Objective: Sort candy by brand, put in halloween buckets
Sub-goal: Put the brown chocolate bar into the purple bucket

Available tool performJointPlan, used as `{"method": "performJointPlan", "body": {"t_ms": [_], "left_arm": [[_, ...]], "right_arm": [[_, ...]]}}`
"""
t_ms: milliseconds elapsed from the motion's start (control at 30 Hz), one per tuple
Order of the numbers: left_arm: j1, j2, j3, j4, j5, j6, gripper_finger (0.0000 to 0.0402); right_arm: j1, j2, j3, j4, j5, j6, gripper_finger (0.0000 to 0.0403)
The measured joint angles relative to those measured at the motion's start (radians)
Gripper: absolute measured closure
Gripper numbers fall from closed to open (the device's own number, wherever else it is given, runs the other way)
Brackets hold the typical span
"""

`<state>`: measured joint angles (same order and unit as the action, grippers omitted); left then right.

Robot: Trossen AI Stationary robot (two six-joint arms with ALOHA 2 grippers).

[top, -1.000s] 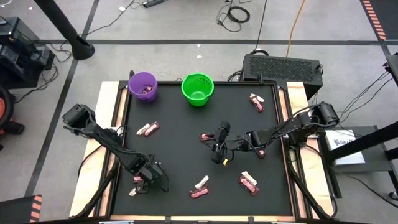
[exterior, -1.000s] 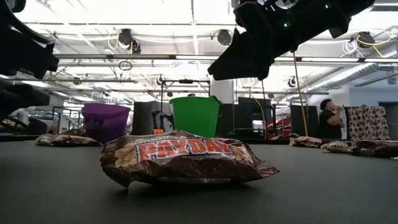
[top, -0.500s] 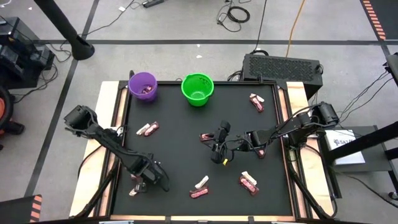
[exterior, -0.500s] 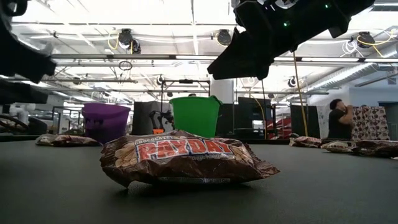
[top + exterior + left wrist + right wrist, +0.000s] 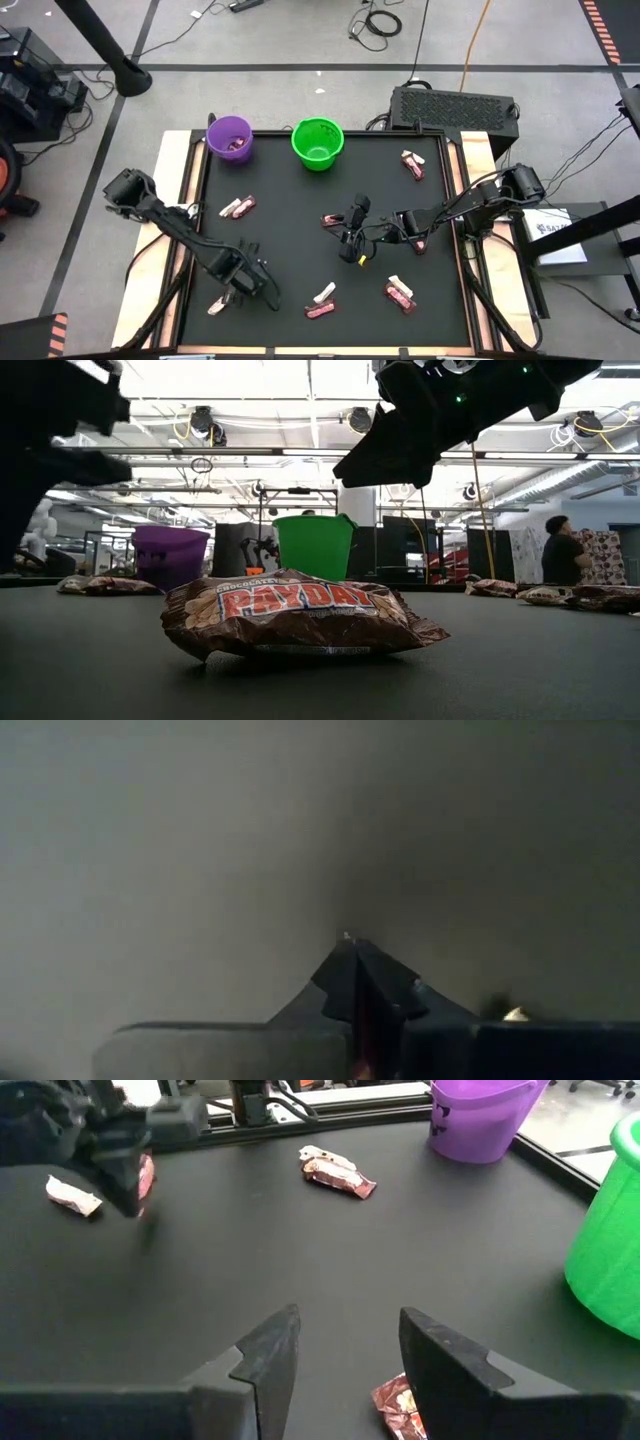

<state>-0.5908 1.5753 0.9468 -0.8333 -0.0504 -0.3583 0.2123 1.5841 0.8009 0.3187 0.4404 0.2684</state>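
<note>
Left gripper point(image 5: 250, 283) jaws clenched on a pink-red bar point(image 5: 364, 1020), right gripper point(image 5: 345, 1342) jaws released mid-table.

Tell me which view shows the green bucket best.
The high view: the green bucket shows whole, rim and inside, beside the purple bucket. The low view shows only its side; the right wrist view catches one edge; the left wrist view misses it.

Black table point(image 5: 300, 240) with scattered candy point(image 5: 237, 207), purple bucket point(image 5: 230, 137), green bucket point(image 5: 317, 142).
</note>
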Motion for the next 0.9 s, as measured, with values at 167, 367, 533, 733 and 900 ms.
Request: {"method": "performJointPlan", "body": {"t_ms": [167,367,533,733,900], "left_arm": [[0.046,-0.022,0.072,-0.183,-0.192,0.060,0.0398],[0.192,-0.164,0.088,-0.222,-0.475,0.218,0.0399],[0.467,-0.323,0.088,-0.156,-0.563,0.421,0.0399],[0.953,-0.460,0.089,0.008,-0.446,0.656,0.0400],[1.305,-0.448,0.089,0.102,-0.199,0.742,0.0400]], "right_arm": [[0.000,0.000,0.000,0.000,0.000,0.000,0.0237],[0.000,0.000,0.000,0.008,0.000,0.000,0.0237],[-0.002,0.000,0.000,0.008,0.000,-0.011,0.0237],[-0.002,0.000,0.000,0.007,0.006,-0.049,0.0237],[-0.002,0.000,0.000,0.004,0.005,-0.062,0.0237]]}}
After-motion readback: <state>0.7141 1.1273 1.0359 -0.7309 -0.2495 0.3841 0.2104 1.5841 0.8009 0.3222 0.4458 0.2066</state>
